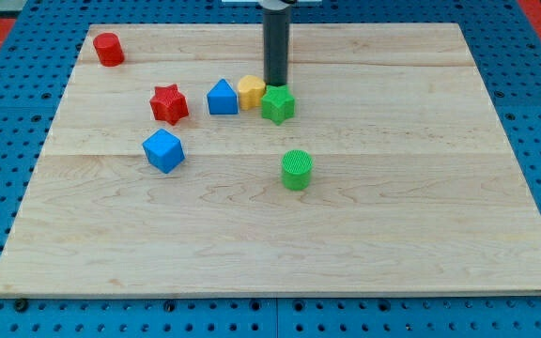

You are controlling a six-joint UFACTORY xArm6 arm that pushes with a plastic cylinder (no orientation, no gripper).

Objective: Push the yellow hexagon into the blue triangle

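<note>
The yellow hexagon [250, 91] lies in the upper middle of the wooden board, touching or nearly touching the blue triangle [222, 98] on its left. A green star-like block [277, 103] sits against the hexagon's right side. My rod comes down from the view's top and my tip [275, 85] ends just right of the yellow hexagon and right behind the green block, whose top hides the very end.
A red star [169, 103] lies left of the blue triangle. A blue cube [163, 150] sits below it. A green cylinder [296, 169] stands in the board's middle. A red cylinder [108, 49] is at the top left corner.
</note>
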